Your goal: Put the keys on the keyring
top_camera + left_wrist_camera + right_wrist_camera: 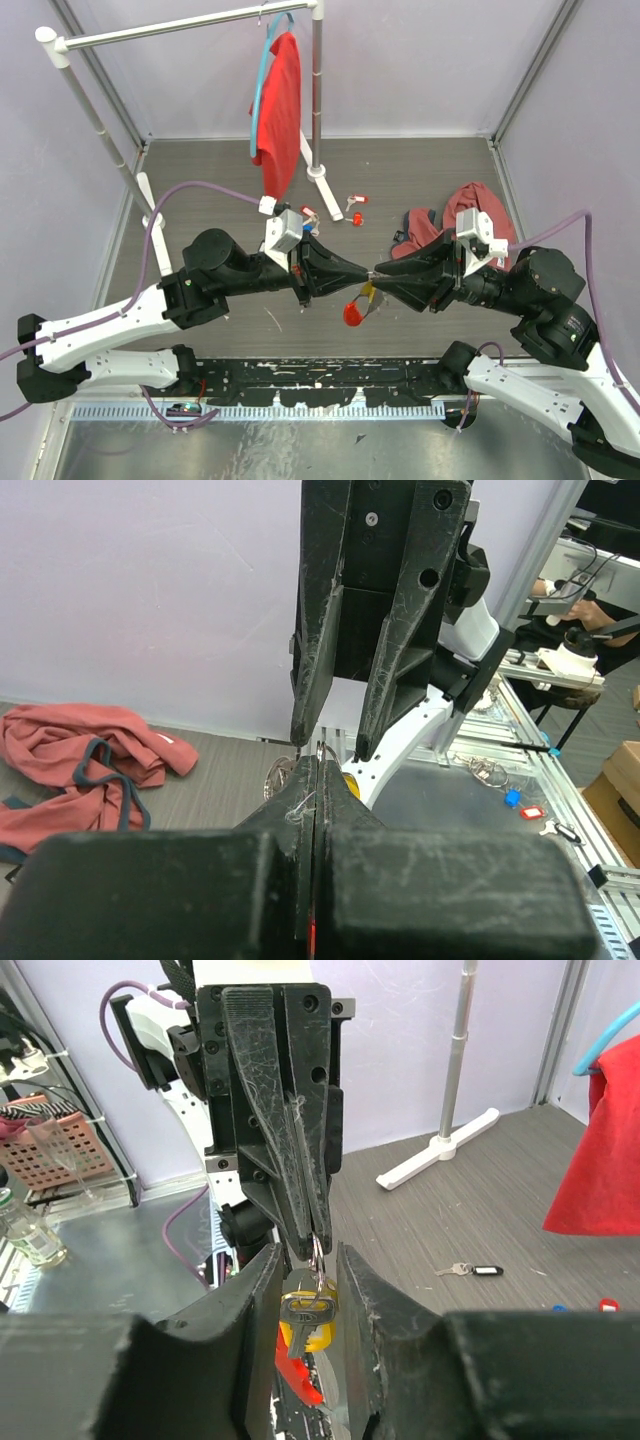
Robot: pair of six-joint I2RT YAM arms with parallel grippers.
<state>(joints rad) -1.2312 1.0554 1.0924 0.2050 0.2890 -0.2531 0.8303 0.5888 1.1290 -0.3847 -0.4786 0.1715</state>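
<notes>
My left gripper [368,271] [320,765] is shut on the thin metal loop of the keyring [319,1263], held above the table. The keyring's red plastic piece [352,315] [300,1378] hangs below. A silvery key with a yellow tag [308,1312] [367,292] hangs on the loop. My right gripper [380,273] [305,1255] is open, tip to tip with the left, its fingers either side of the hanging key without touching it. More keys lie on the table: two with red tags [355,200] [353,216] and one with a black tag [470,1270].
A clothes rack [318,100] with a red shirt [280,110] on a blue hanger stands at the back, its white foot [325,185] near the loose keys. A crumpled red cloth [465,215] [80,760] lies at the right. Spare rings and tags [500,785] lie on the metal ledge.
</notes>
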